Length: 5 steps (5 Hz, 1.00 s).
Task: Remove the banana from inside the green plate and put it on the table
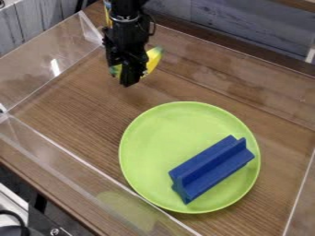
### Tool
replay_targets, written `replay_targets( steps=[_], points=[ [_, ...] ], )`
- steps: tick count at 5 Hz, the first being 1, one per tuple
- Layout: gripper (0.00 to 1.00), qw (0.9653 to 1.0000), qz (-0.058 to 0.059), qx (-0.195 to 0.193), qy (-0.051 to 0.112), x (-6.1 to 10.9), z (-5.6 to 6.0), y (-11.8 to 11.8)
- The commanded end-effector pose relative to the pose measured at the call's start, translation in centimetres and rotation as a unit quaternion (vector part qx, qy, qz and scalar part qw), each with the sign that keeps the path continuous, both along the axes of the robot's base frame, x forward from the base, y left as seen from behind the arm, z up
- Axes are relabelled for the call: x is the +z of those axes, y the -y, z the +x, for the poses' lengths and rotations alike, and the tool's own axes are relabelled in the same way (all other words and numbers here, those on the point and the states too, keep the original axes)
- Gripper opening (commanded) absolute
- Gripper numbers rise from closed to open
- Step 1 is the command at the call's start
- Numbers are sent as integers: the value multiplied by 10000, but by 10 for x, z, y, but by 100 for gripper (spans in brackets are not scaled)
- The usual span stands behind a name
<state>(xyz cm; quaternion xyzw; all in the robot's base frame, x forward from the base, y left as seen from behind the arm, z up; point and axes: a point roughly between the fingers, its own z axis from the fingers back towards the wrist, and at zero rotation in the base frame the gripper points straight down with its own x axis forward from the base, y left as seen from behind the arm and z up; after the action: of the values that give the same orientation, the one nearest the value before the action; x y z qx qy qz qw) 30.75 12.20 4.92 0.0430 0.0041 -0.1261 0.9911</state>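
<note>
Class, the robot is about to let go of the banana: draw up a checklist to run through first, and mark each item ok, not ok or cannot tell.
1. Banana held by the gripper: ok, the jaws are shut on it.
2. Banana outside the plate: ok, it is beyond the far rim.
3. Banana resting on the table: cannot tell, the single view hides the underside.
4. Block still out of the way: ok, it lies on the plate, apart from the gripper.
5. Banana within the clear walls: ok.
</note>
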Motion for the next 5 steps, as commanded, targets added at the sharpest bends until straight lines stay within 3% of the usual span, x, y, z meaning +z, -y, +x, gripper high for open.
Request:
replay_targets(
  steps=[1,3,5],
  points=[
    [0,9997,13,-15,262,12,4,-3],
    [0,9992,-93,-126,379,17,1,3],
    [0,9988,-220,-150,401,7,3,-2]
  ],
)
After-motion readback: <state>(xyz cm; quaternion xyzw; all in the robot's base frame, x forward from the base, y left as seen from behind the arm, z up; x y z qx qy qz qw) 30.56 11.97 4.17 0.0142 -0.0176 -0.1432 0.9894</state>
